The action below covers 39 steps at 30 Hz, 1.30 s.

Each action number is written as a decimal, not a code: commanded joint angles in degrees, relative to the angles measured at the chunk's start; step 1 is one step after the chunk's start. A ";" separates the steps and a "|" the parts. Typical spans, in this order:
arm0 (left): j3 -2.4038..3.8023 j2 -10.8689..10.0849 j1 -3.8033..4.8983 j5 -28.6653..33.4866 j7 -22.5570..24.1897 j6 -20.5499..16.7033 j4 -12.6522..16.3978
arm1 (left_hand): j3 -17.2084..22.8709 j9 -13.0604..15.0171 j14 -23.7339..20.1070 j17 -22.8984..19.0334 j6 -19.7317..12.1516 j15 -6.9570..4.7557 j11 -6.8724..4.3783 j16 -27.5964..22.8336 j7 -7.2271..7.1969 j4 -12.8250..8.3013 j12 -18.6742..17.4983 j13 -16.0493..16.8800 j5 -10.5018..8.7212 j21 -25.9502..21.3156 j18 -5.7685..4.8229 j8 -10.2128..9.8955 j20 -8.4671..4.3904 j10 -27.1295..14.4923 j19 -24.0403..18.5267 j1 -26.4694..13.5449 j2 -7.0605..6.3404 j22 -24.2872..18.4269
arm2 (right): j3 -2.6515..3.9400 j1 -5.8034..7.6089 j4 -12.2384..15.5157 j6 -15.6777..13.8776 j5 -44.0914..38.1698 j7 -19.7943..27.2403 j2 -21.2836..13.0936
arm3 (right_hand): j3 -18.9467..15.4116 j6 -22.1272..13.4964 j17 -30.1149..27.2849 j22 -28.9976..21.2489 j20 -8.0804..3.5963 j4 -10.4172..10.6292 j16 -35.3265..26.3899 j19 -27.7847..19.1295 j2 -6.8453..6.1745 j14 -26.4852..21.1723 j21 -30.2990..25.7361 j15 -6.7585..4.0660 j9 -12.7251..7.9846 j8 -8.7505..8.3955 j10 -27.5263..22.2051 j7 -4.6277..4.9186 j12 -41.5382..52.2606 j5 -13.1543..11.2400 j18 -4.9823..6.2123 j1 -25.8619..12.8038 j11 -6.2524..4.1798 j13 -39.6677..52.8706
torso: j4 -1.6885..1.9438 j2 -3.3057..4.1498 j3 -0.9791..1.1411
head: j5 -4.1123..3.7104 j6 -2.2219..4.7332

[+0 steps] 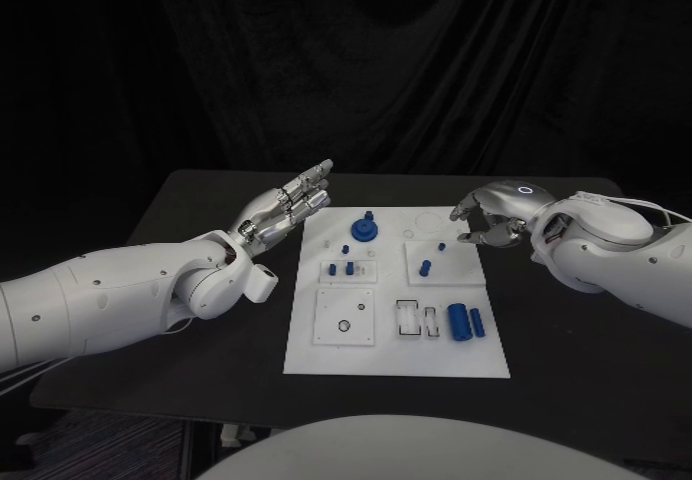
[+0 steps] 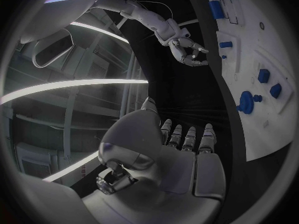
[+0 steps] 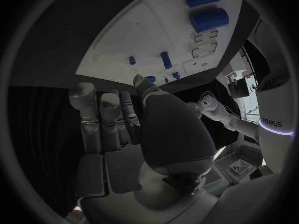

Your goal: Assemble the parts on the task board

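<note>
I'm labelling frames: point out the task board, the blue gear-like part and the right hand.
task board point(image 1: 325, 355): head view, bare near corner.
blue gear-like part point(image 1: 365, 231): head view, its round top.
right hand point(image 1: 488, 220): head view, middle of hand.

A black table point(image 1: 216, 300) stands before a dark curtain point(image 1: 433, 80) — dim surroundings.

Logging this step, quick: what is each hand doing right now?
Left hand: open, fingers stretched out, holding nothing, beside the white board.
Right hand: fingers curled in, nothing seen in them.
</note>
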 commanded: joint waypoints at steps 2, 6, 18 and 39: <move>0.05 -0.03 -0.31 0.56 8.09 1.25 0.08 | -0.01 -0.01 0.07 -0.06 -0.16 0.61 0.96 -0.20 0.57 0.04 0.49 0.12 0.40 -0.13 0.42 -0.14 0.79 0.03 0.05 0.85 -0.04 -0.10 | 0.03 -0.56 -0.99 3.00 -0.54 -1.89 0.86 | -0.29 0.43 0.21 4.55 0.06 0.02 0.24 0.37 0.04 0.37 0.39 0.00 0.08 0.19 0.31 0.03 0.23 -0.22 0.21 -0.47 0.03 -0.09 | 0.55 0.80 0.02 | -0.87 -0.01; 0.05 -0.09 -0.55 0.55 8.10 1.53 -0.07 | -0.06 0.00 0.07 -0.06 -0.14 0.81 1.48 -0.20 0.68 0.05 0.71 0.17 0.47 -0.13 0.43 -0.13 1.02 0.11 0.07 0.99 0.12 -0.11 | 0.04 -1.40 -2.13 3.69 -0.45 -1.79 1.93 | -0.27 0.22 0.20 4.60 0.08 -0.04 0.27 0.50 0.19 0.47 0.40 0.05 -0.09 -0.12 0.28 0.38 0.02 0.29 0.20 -0.38 0.10 -0.41 | 0.52 1.25 0.09 | -1.38 -0.01; 0.05 0.12 -1.10 0.54 8.18 2.29 -0.67 | 0.06 0.00 0.07 -0.06 -0.18 1.46 3.01 -0.20 1.34 0.03 1.19 0.24 1.15 -0.09 0.43 -0.13 2.05 0.28 0.17 1.65 0.86 -0.12 | 0.04 -2.71 -4.88 3.55 0.12 -1.16 4.43 | -0.26 0.18 0.12 4.75 0.15 -0.51 0.23 0.70 0.18 0.51 0.40 0.15 -0.56 -0.68 0.28 0.79 -0.77 1.70 0.17 0.05 0.24 -1.36 | 0.59 2.35 0.04 | -2.82 -0.01; 0.05 0.98 -1.38 0.54 8.45 3.48 -1.73 | 0.31 0.11 0.10 -0.05 0.77 3.12 5.10 -0.19 2.43 -0.02 3.25 0.51 6.20 0.60 0.59 0.00 4.38 0.89 1.62 5.23 0.39 2.45 | 0.05 -2.82 -5.41 2.84 0.18 -0.27 5.11 | 6.34 5.53 0.68 5.99 -0.21 -3.22 0.83 0.90 -0.37 0.52 0.68 -0.19 -0.94 -0.29 5.12 1.18 -3.18 16.36 0.11 0.69 0.02 -5.09 | 0.73 2.76 0.00 | -2.85 -0.01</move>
